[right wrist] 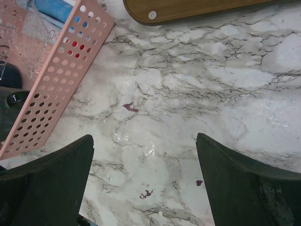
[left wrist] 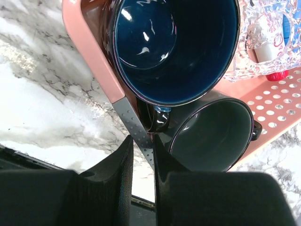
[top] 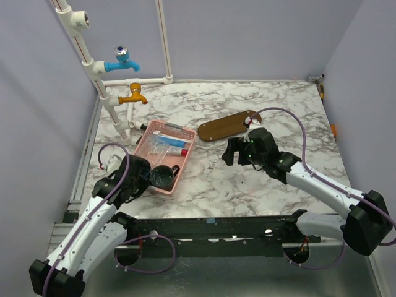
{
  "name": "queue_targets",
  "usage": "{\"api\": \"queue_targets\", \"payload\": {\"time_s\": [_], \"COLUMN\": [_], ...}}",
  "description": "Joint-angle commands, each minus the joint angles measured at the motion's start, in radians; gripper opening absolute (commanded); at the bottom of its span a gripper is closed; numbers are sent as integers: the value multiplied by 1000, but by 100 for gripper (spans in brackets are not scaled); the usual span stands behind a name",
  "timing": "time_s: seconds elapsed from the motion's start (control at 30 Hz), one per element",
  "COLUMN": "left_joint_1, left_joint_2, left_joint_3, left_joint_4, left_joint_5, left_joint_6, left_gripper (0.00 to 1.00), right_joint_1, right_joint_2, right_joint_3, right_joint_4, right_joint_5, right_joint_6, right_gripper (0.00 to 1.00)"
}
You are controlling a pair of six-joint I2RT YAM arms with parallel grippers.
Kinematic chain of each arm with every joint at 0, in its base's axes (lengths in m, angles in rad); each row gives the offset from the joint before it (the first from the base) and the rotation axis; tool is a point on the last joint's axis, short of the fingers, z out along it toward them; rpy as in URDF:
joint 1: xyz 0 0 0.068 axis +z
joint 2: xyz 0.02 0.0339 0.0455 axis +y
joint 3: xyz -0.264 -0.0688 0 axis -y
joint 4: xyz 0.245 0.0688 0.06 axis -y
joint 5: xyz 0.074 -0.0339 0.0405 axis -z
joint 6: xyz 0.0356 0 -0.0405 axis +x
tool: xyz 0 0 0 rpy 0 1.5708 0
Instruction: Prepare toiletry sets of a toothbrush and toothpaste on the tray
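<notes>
Pink basket (left wrist: 84, 42) sits clamped at its wall by the left gripper (left wrist: 143, 146) while the right gripper (right wrist: 145, 141) gapes empty at its 3 o'clock: seemingly a steadying step, with the toothpaste (top: 174, 143) next needing a lift to the tray (top: 226, 125) at 2 o'clock.

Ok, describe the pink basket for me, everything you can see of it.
The pink basket is a rectangular pink plastic bin with perforated walls and a solid floor, sitting flat on the marble table left of the wooden tray. Inside are two dark mugs at the near end and clear-wrapped toiletries beyond. The left tool grips its near wall.
</notes>
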Motion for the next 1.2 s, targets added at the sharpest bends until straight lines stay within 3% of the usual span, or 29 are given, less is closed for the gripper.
{"api": "queue_targets", "payload": {"time_s": [0.0,0.37,0.8,0.87,0.93,0.97,1.17], "left_joint_1": [-3,-3,-3,-3,-3,-3,-3], "left_joint_2": [20,89,103,87,68,57,-2], "left_joint_3": [-30,39,64,60,55,54,68], "left_joint_4": [90,136,127,122,119,117,95], "left_joint_5": [130,189,147,148,153,159,176], "left_joint_6": [127,334,350,353,358,363,391], "left_gripper": [0,0,2,15,41,49,71], "right_joint_1": [8,7,-3,-19,-36,-44,-96], "right_joint_2": [11,1,126,172,222,249,397], "right_joint_3": [30,30,188,236,280,301,440], "right_joint_4": [14,1,-48,-48,-46,-46,-46], "right_joint_5": [33,58,301,307,309,313,305], "right_joint_6": [-7,-27,11,7,6,5,3], "right_gripper": [92,92,94,94,95,95,96]}}
